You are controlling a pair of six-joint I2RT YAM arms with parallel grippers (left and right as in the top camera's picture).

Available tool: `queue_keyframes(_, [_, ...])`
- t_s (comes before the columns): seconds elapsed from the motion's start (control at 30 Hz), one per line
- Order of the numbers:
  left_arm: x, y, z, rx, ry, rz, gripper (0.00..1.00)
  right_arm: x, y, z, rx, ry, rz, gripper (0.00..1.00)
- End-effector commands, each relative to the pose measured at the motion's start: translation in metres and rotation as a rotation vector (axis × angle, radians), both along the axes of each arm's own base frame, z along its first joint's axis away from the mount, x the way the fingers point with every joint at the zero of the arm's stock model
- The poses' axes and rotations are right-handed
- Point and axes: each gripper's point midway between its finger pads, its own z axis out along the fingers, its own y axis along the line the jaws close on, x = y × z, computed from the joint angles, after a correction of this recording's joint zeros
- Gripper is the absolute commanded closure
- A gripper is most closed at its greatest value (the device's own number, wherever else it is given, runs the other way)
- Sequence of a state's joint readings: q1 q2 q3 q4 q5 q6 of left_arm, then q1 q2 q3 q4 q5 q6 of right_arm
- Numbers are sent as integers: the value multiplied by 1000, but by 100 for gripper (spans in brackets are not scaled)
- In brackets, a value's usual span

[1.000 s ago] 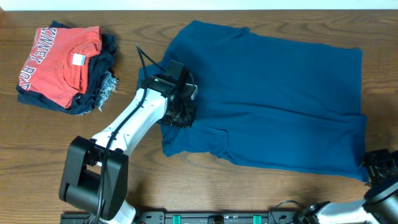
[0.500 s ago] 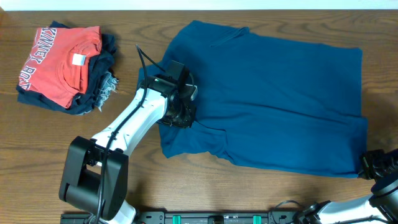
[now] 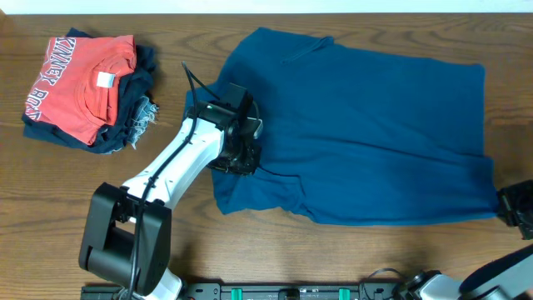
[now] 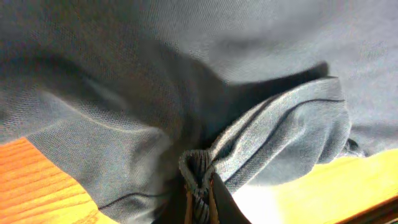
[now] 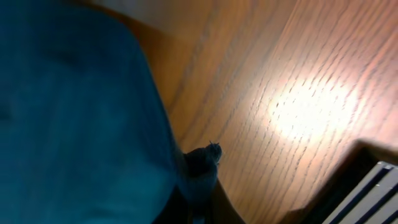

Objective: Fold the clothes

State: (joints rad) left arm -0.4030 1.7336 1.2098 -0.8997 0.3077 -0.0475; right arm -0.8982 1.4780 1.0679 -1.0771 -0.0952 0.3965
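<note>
I see the deep-blue garment (image 3: 366,133) spread flat over the middle and right of the worktop (image 3: 350,258). My left fingers (image 4: 225,210) sit at its 9 o'clock edge, squeezed together on a bunched fold of the cloth. My right fingers (image 3: 506,202) are at its 4 o'clock corner, pinched together on the hem tip.
</note>
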Motion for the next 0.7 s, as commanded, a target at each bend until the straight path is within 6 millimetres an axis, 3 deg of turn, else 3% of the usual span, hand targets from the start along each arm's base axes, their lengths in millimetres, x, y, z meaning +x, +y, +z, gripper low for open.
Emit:
queue_keyframes(0.0, [15,-4,35,-35,-110,-8,94,4,-2,10,-32,-23,20,99])
queue_keyframes(0.13, [18,4,57,-12,-191,0,94,6,0,10,-26,-31,20,99])
queue_keyframes(0.33, [27,15,70,39,-278,12,94,33,2,15,-6,-151,3,99])
queue_keyframes(0.5, [44,9,76,15,-355,5,94,50,-4,15,-32,-191,-36,99])
queue_keyframes(0.67, [67,16,84,66,-464,31,94,65,-2,6,-30,-189,-14,99])
